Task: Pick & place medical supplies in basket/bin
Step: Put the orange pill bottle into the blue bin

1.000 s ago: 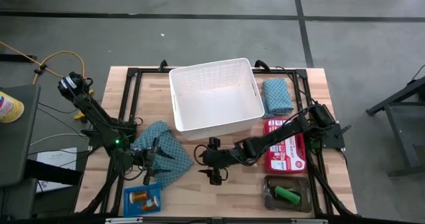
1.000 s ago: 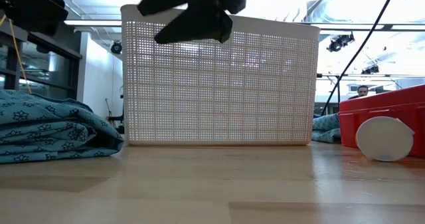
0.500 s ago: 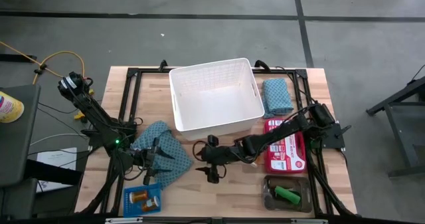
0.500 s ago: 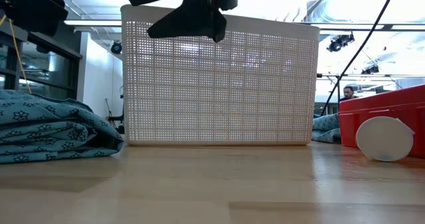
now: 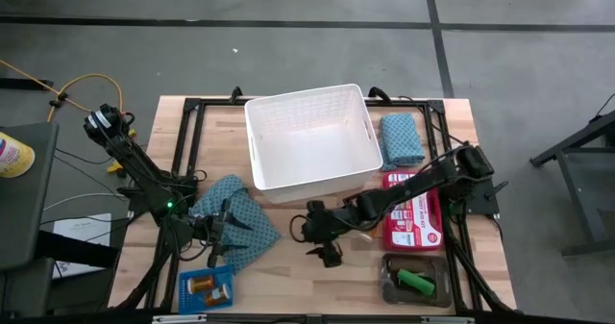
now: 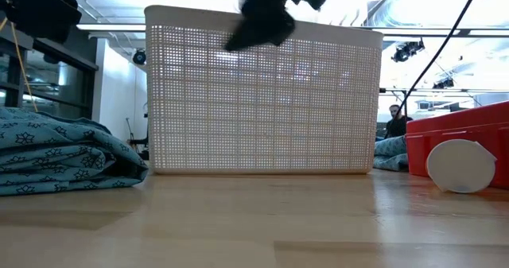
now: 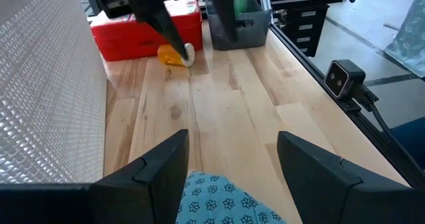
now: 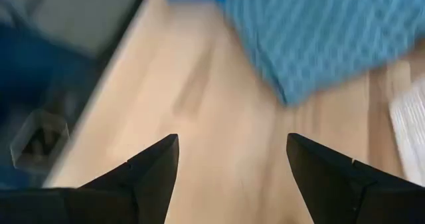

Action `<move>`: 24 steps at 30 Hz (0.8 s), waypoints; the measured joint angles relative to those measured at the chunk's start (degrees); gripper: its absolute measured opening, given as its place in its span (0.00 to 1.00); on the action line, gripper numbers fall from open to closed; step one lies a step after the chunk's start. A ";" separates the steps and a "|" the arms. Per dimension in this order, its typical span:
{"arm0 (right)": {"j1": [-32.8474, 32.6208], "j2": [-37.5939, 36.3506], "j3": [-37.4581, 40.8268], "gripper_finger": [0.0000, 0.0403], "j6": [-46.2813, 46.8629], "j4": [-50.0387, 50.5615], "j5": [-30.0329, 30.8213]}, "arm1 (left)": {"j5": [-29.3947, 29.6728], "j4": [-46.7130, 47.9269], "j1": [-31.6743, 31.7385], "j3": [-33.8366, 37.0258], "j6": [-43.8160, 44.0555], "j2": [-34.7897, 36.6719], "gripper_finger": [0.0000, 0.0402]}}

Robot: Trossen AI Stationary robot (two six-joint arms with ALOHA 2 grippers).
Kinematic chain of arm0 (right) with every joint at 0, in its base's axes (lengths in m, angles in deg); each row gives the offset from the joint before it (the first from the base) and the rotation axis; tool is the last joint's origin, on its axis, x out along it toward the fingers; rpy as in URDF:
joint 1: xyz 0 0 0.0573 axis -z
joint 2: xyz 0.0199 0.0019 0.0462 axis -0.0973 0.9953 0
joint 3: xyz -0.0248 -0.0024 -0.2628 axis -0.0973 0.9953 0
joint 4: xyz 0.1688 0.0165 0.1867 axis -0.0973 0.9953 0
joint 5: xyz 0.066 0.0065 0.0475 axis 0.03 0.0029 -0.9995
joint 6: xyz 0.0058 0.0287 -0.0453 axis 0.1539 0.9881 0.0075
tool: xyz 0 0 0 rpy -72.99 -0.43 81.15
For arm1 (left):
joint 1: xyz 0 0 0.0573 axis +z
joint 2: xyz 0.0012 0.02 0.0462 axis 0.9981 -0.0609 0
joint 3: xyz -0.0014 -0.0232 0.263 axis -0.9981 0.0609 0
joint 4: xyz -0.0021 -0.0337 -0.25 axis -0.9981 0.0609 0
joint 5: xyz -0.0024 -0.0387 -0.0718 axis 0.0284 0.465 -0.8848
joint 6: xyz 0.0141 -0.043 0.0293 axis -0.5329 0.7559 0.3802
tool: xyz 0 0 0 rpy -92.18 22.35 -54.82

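While the left hand (image 5: 223,230) hovers open and empty over the crumpled teal cloth (image 5: 233,220), likely poised to grasp it, the white basket (image 5: 309,137) waits behind; the right hand (image 5: 327,242) hangs open and empty above bare bench (image 5: 288,276).

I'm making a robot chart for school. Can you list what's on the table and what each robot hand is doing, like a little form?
basket: large white basket, at the table's far middle, looks empty
left cloth: teal patterned cloth, spread out near the left gripper
right cloth: folded teal cloth, right of the basket
red case: red case, lying flat under the right arm
blue tray: small blue tray, orange bottles inside
grey tray: grey tray, green piece inside
left gripper: left gripper, open, over the left cloth's edge
right gripper: right gripper, open, above bare wood, holding nothing
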 joint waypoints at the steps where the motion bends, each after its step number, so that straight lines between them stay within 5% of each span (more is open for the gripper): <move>1: -0.05 -0.82 0.08 0.66 -1.57 2.26 -0.18 | 0.01 -0.10 0.00 0.00 0.00 0.00 0.55; 12: -2.01 -8.21 -0.05 0.66 -10.85 14.90 -0.23 | 0.00 -0.71 0.00 0.00 -0.02 0.00 0.55; 24: -6.09 -8.24 2.41 0.66 -19.12 24.72 -0.14 | 0.00 -0.65 0.00 0.00 0.00 0.00 0.55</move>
